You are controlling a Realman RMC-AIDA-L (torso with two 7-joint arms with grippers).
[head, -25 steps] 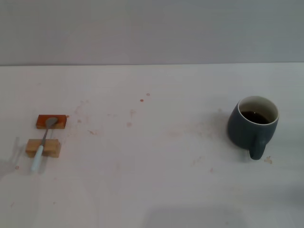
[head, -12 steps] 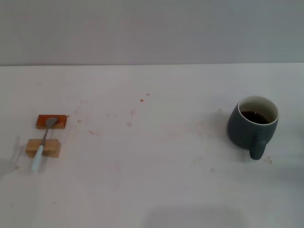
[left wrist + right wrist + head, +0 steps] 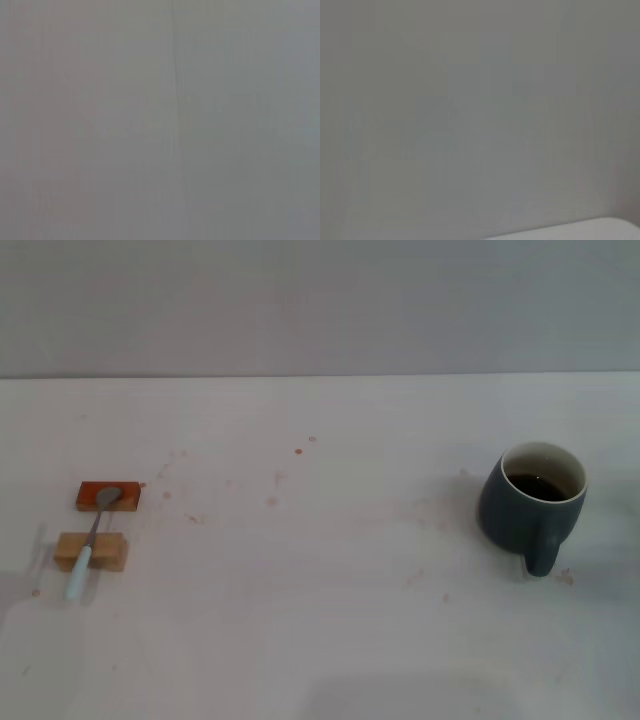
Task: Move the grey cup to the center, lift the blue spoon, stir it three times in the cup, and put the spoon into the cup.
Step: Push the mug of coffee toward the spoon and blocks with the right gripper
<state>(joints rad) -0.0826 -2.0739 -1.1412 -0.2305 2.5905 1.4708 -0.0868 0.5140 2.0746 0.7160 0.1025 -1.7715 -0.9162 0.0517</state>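
Grey cup stands on the right side of the pale table, upright, its loop handle turned toward the near edge and dark brown liquid showing inside the white rim. Blue spoon lies far off on the left side, well apart from the cup. Its grey metal bowl rests on the orange block and its shaft crosses the tan block, so the pale handle juts out just past the tan block, held up off the tabletop. A few small brownish stains speckle the table between the two.

Neither gripper shows up anywhere, so I cannot tell how their fingers stand or whether they hold anything. The head view has no arm in it. The left wrist view gives only a flat grey surface with a faint line running through it. The right wrist view is the same blank grey, with a pale curved edge cut off at one border; I cannot make out what it belongs to.

Against the views from a second and half a second back, nothing has shifted: cup, spoon and both blocks sit exactly where they were.
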